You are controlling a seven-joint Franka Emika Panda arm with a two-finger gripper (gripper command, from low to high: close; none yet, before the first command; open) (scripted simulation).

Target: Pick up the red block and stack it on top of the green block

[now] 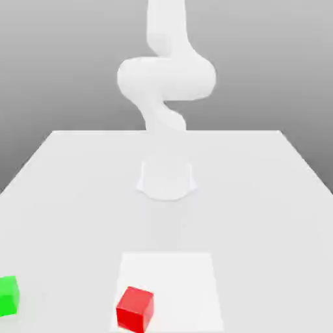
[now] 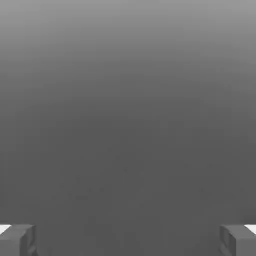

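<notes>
Right now you have the gripper's (image 2: 128, 240) two fingers spread wide apart in the hand view, with a broad open gap between them, and they hold nothing. Behind them you see a plain grey background, paler toward one edge.

In the exterior view, you can find the red block (image 1: 135, 309) at the near side of the table (image 1: 247, 214), a little left of the middle. It rests on the near left part of a bright white patch (image 1: 175, 283), turned at an angle to the patch's edges, so you see its top and two of its sides. You have the green block (image 1: 8, 296) at the exterior view's far left edge, where the frame cuts it off. It sits directly on the pale grey tabletop, outside the patch, well apart from the red block and slightly farther back than it.

Beyond the patch, near the middle of the table from left to right, you see the white arm's base (image 1: 166, 179). Above it the arm (image 1: 166, 78) bends, bulging to both sides, and runs up out of the frame, well clear of both blocks. Behind the table's far edge, you have a grey backdrop, darker low down and lighter higher up.
</notes>
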